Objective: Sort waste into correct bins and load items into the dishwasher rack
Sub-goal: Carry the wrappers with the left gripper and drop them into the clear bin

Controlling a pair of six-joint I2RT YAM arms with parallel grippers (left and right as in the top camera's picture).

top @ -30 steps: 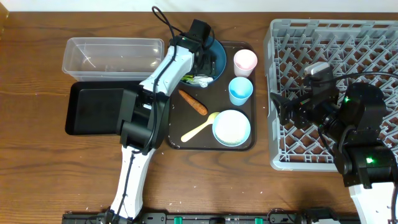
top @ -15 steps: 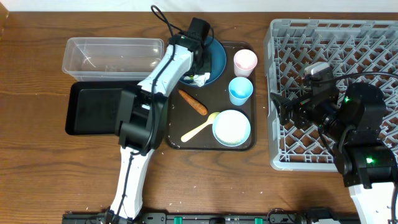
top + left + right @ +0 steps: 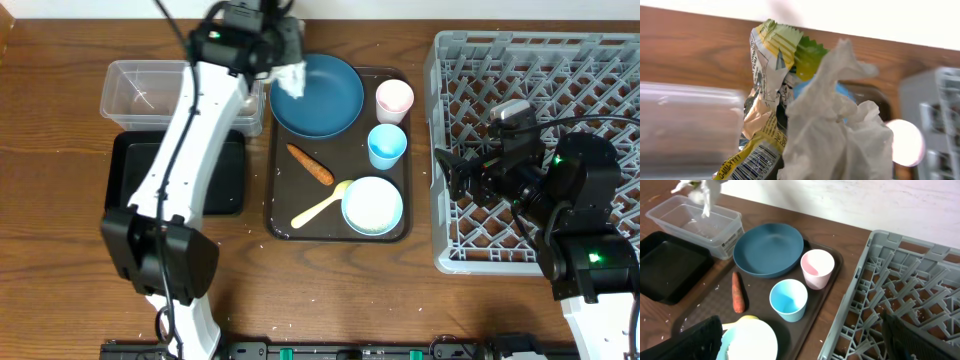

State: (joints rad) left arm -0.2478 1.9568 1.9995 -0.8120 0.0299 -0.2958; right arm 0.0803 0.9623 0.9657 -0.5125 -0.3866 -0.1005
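Note:
My left gripper (image 3: 281,66) is shut on a crumpled white paper wrapper (image 3: 837,127) and a yellow-green packet (image 3: 769,60). It holds them in the air between the dark blue bowl (image 3: 325,95) and the clear tub (image 3: 140,88). The black tray (image 3: 135,190) lies in front of the tub. An orange carrot piece (image 3: 310,165), a pale yellow spoon (image 3: 320,208), a white bowl (image 3: 372,205), a pink cup (image 3: 394,99) and a light blue cup (image 3: 387,146) sit on the brown serving tray (image 3: 285,228). My right gripper (image 3: 447,178) is open and holds nothing, at the left edge of the grey dishwasher rack (image 3: 600,80).
The left arm stretches over the black tray and the tub's right end. Rice grains speckle the serving tray and the wood around it. The rack fills the right side of the table.
The left gripper shut on the wrapper and packet in the blue bowl, then lifted them up and left toward the clear tub. The right arm has not moved.

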